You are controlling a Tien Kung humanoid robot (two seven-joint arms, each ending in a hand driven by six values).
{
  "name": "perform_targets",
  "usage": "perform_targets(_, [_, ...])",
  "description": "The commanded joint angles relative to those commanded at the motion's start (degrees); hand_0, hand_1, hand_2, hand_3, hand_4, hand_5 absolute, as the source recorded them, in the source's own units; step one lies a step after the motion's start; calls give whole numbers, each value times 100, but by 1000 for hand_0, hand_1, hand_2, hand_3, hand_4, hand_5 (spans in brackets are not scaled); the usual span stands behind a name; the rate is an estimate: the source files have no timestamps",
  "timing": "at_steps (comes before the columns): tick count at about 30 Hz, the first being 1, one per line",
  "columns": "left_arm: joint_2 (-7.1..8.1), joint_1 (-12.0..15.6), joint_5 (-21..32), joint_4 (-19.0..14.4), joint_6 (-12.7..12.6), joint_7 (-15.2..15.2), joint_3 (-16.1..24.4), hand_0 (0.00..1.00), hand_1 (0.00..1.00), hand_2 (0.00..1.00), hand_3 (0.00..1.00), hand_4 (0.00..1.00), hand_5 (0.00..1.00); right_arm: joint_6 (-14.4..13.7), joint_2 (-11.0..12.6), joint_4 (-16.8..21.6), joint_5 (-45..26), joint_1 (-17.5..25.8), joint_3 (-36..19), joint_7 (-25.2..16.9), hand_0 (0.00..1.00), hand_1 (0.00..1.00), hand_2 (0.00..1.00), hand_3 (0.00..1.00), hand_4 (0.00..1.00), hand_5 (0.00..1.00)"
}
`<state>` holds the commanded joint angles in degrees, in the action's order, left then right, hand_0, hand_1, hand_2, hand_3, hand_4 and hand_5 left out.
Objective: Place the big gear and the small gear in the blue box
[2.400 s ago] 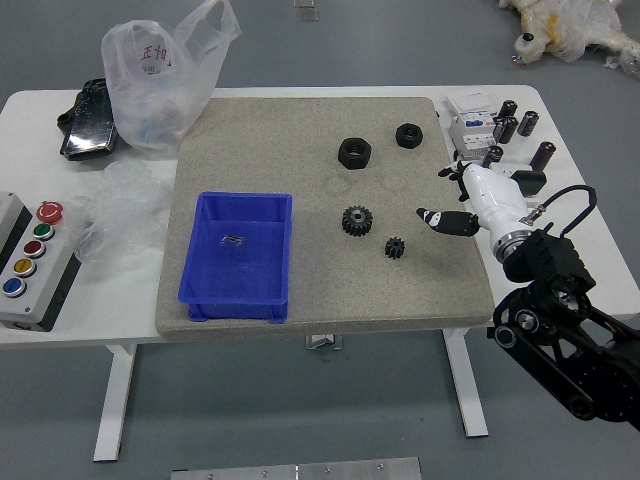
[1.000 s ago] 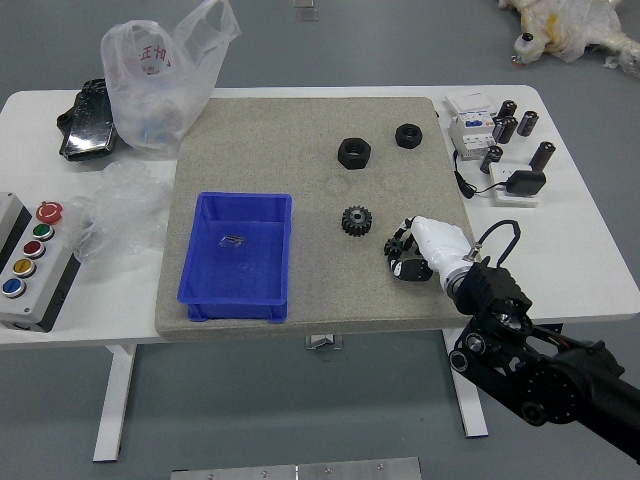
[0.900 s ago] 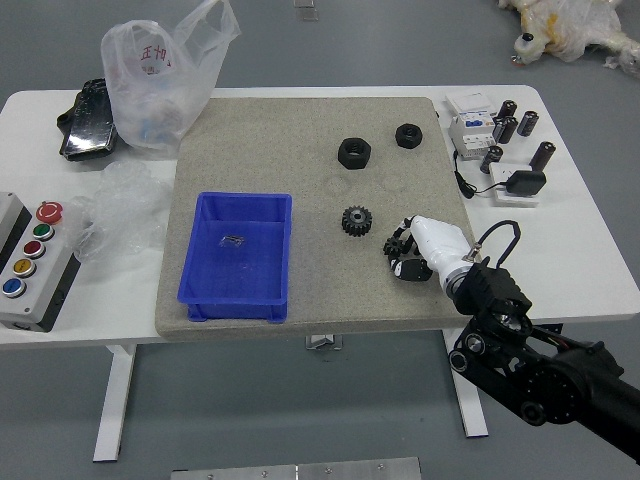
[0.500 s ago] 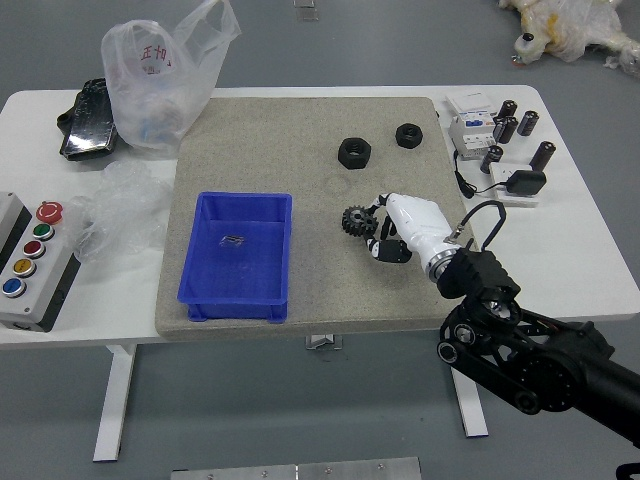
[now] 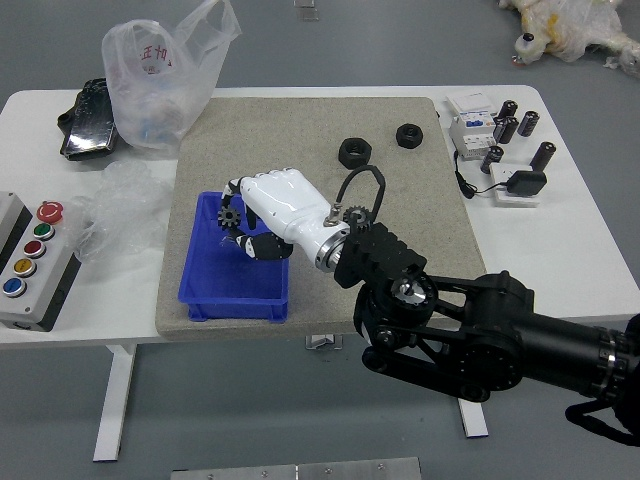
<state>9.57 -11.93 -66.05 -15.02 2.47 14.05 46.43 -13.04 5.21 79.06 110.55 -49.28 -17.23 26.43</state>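
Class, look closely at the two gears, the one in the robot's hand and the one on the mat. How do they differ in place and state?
The held gear is gripped in the right hand over the blue box, while the mat gear lies on the mat, outside that box. The held gear shows its face; the mat gear is partly hidden behind the wrist. Both are dark and toothed.

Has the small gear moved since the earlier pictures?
Yes: the small gear went leftward, from the mat right of the blue box to over the box, in the right hand.
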Motion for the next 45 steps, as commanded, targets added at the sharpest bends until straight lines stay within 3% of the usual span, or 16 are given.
perform_targets(1, [-2, 0, -5, -1, 1, 4, 5, 708, 614, 600, 704, 710, 509, 27, -28, -45, 1, -29, 39, 14, 190, 449, 230, 599, 464, 64])
perform_targets(2, [-4, 0, -6, -2, 2, 7, 8, 708, 614, 600, 705, 710, 510, 67, -57, -108, 0, -52, 79, 38, 174, 442, 220, 687, 403, 279])
perform_targets(7, [-2, 11, -20, -3, 1, 19, 30, 708, 614, 600, 705, 710, 510, 207, -84, -270, -8, -45, 166, 145, 174, 442, 220, 687, 403, 279])
perform_targets(8, [-2, 12, -32, -3, 2, 23, 42, 708, 614, 601, 705, 710, 512, 232, -87, -293, 1, -37, 184, 166, 165, 402, 224, 894, 760, 364])
perform_targets(14, [-10, -6, -25, -3, 1, 16, 30, 708, 614, 601, 705, 710, 512, 333, -82, -328, 32, -10, 156, 284, 165, 402, 224, 894, 760, 364])
perform_targets(15, [-10, -9, -23, -3, 2, 15, 27, 708, 614, 601, 705, 710, 512, 341, -78, -325, 43, -11, 139, 297, 165, 383, 216, 973, 948, 484])
perform_targets(26, [-8, -15, -55, -1, 6, 17, 46, 707, 614, 601, 706, 710, 512, 259, 2, -338, 141, 39, -177, 317, 165, 367, 215, 998, 998, 529])
perform_targets(27, [-10, -12, -58, -2, 6, 20, 51, 708, 614, 599, 706, 710, 512, 197, 31, -367, 154, 53, -288, 316, 169, 391, 312, 900, 998, 543])
perform_targets(32, [-17, -3, -71, -5, 8, 35, 74, 708, 614, 599, 706, 710, 512, -114, 204, -844, 84, 16, -857, 203, 169, 391, 312, 900, 998, 543])
perform_targets(33, [-17, -5, -68, -6, 8, 35, 71, 708, 614, 599, 706, 710, 512, -159, 234, -975, 14, -11, -926, 162, 207, 522, 655, 812, 982, 498])
perform_targets(38, [-17, -16, -53, -7, 6, 30, 57, 708, 614, 599, 706, 710, 512, -128, 298, -1585, -287, -86, -931, 89, 207, 522, 655, 812, 982, 498])
perform_targets(39, [-17, -17, -55, -7, 7, 31, 59, 708, 614, 597, 706, 710, 512, -80, 295, -1707, -341, -86, -905, 97, 444, 749, 792, 822, 962, 477])
perform_targets(44, [-27, -20, -54, -8, 9, 32, 58, 708, 614, 597, 706, 710, 512, 74, 252, -2163, -571, -56, -756, 76, 444, 749, 792, 822, 962, 477])
perform_targets(45, [-29, -20, -55, -8, 10, 32, 59, 708, 614, 598, 706, 711, 512, 93, 246, -2225, -606, -49, -727, 72, 687, 791, 810, 828, 957, 463])
